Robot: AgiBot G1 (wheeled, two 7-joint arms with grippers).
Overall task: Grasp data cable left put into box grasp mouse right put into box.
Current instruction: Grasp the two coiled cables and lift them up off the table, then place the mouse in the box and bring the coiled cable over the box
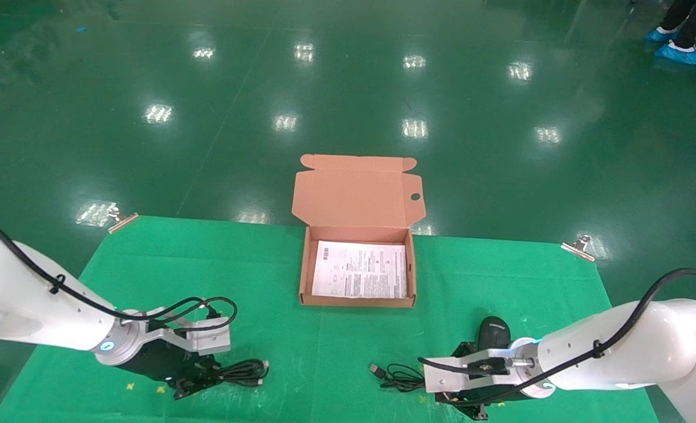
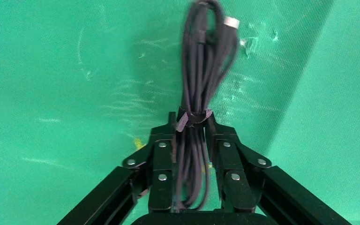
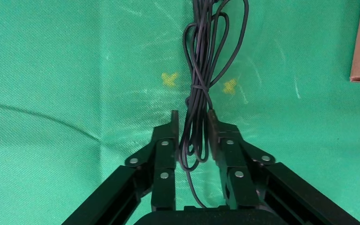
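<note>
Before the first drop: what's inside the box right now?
Inside the box only a white printed sheet lies flat on the bottom. Whatever is under the sheet is hidden. The data cable and mouse are on the cloth outside.

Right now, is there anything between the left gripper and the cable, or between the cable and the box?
Nothing visible. The left gripper already has its fingers on both sides of the cable. Between the cable and the open box there is only bare green cloth.

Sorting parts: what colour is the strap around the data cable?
Black, binding the black data cable; clearest in the left wrist view.
</note>
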